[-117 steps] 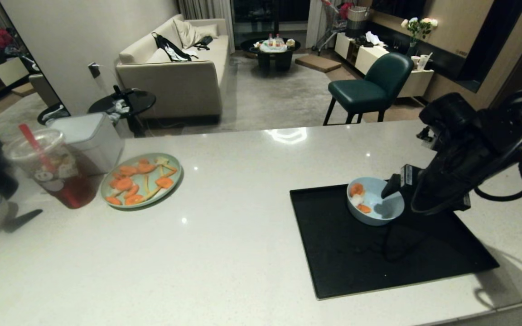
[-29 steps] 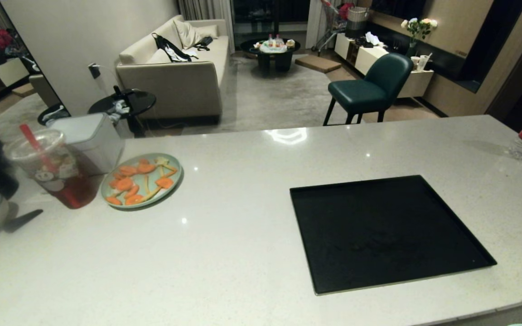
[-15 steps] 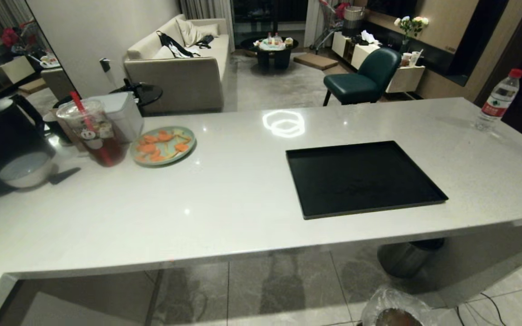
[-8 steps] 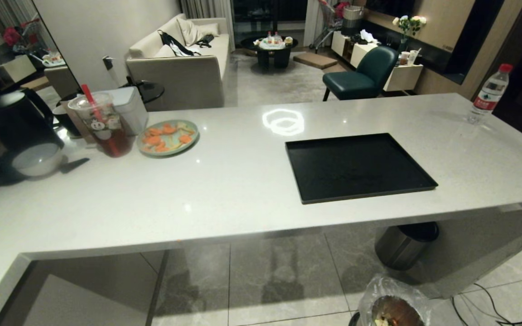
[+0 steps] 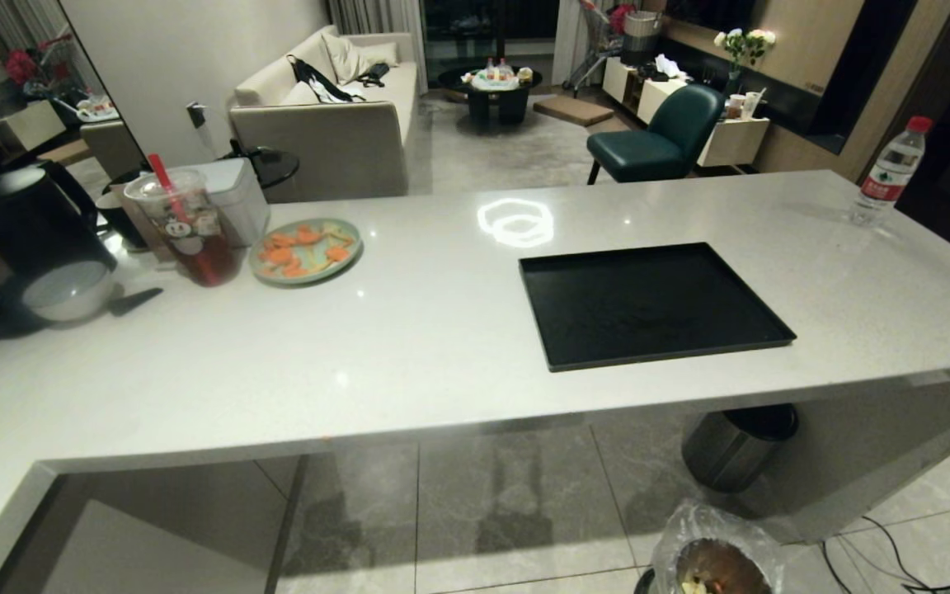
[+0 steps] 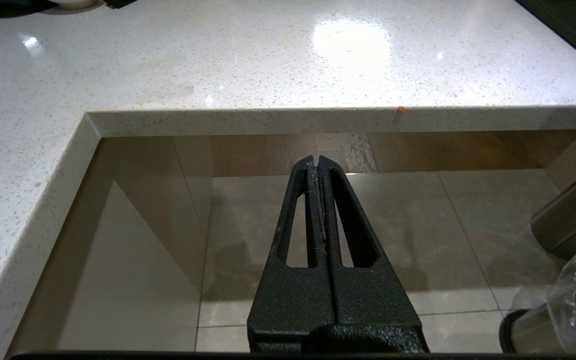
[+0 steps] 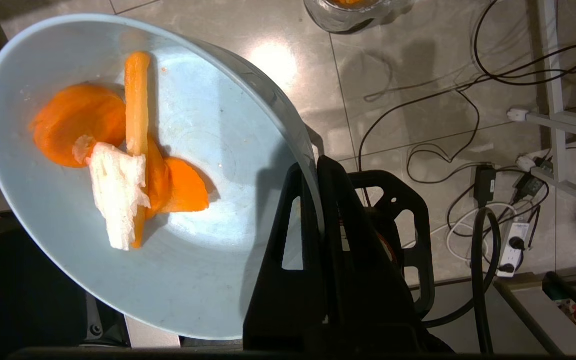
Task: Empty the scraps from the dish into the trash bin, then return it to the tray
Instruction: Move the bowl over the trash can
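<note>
Dish (image 7: 183, 280): light-blue bowl, off the bench and out of the head view; you see it only from the right wrist camera. Your right claw (image 7: 318, 170) is pinching its rim, one finger inside the wall and one outside, pressed hard together on it. The bowl hangs tilted over the tiled floor (image 7: 398, 75), with cables and a power strip (image 7: 510, 245) on the floor below it.

Scraps (image 7: 118, 160): orange carrot slices, one carrot stick and a whitish chunk, clumped against the bowl's inner wall on the side away from the claw. All are inside the bowl.

Trash bin (image 5: 718, 561): on the floor in front of the bench (image 5: 409, 330), clear bag liner crinkled around its mouth, some food bits inside. From the right wrist camera its bagged rim (image 7: 358, 10) shows beyond the bowl, clear of it and not beneath it.

Tray (image 5: 648, 301): black, flat on the bench, nothing on it, directly behind the bin as you look from the head camera.

Left claw (image 6: 316, 162): fingers pressed together, nothing between them, hanging low in front of the bench edge, over the floor.

Also on the bench, well to the tray's left: pale-green plate (image 5: 305, 250) with carrot slices and an iced drink cup (image 5: 184, 227) just beside it. A water bottle (image 5: 887, 172) stands at the far right corner. A steel cylinder (image 5: 735, 445) stands under the bench, behind the bin.
</note>
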Available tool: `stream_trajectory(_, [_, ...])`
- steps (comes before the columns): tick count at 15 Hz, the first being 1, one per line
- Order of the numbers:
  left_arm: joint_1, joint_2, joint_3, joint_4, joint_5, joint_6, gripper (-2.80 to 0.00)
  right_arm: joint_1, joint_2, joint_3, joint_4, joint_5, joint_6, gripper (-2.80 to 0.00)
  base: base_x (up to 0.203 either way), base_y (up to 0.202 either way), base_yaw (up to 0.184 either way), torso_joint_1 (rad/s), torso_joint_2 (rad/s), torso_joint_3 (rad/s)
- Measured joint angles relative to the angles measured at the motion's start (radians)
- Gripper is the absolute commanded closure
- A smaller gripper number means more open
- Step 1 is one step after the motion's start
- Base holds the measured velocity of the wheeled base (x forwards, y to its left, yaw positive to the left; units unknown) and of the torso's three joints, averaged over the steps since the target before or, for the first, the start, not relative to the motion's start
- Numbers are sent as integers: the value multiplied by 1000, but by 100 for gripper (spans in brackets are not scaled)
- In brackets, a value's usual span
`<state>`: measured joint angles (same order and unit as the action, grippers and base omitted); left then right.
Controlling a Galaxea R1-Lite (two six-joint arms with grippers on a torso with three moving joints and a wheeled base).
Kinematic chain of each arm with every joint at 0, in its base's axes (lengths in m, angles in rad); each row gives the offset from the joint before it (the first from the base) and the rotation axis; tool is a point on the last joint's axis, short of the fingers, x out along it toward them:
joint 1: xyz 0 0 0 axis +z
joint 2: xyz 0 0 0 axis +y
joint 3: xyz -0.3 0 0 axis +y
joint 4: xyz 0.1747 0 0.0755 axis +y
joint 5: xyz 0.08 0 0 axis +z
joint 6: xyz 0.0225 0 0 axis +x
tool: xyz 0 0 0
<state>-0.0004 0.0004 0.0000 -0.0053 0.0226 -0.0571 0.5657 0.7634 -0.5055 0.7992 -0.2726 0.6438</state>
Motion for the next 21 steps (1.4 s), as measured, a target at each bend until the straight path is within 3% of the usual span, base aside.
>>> stream_trajectory(15, [0,0,0,0,0,0,0,0,-27,6,7,4,2,0,0,0,0,-3,6,6])
stream_trajectory(21, [0,0,0,0,0,0,0,-1,-15,13,1,5,5,0,0,0,0,-133,375,230])
